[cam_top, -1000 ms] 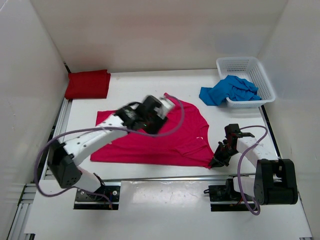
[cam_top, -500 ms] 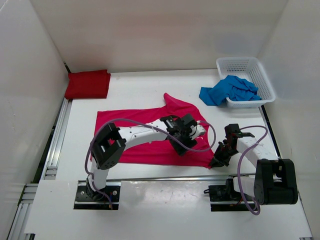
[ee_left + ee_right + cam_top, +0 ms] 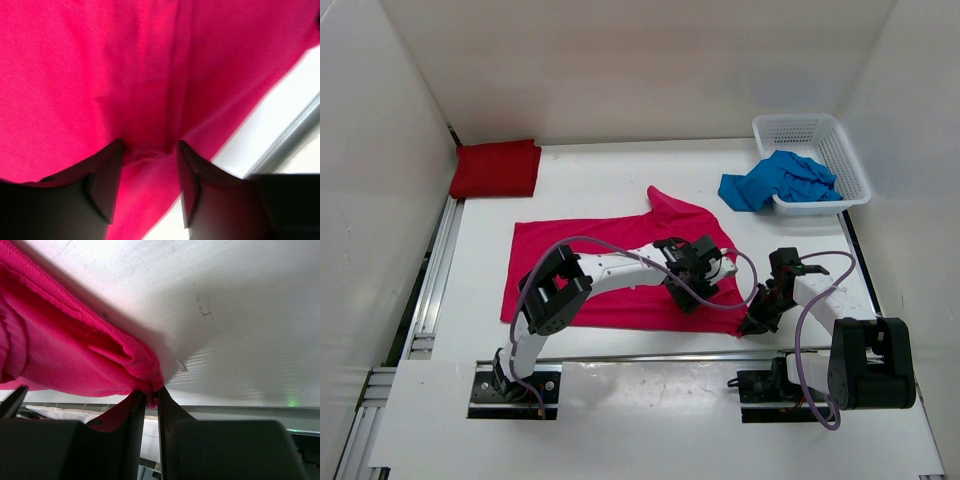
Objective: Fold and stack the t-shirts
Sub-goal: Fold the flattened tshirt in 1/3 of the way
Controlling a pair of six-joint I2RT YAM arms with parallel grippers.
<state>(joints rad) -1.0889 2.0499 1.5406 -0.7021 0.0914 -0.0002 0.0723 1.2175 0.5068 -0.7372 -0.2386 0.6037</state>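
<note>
The bright pink t-shirt lies spread across the middle of the table. My left gripper is low over its lower right part, near the hem. In the left wrist view the jaws stand open with a small ridge of pink fabric between the tips. My right gripper is shut on the shirt's near right corner, pinched between the fingers. The dark red t-shirt lies folded at the back left. The blue t-shirt hangs crumpled over the basket's side.
A white mesh basket stands at the back right. White walls close in the table on three sides. A metal rail runs along the near edge and another along the left side.
My left arm swung right and nearer, from the shirt's upper middle down to its lower right hem. The shirt's near part has not visibly moved. The right arm has not moved.
</note>
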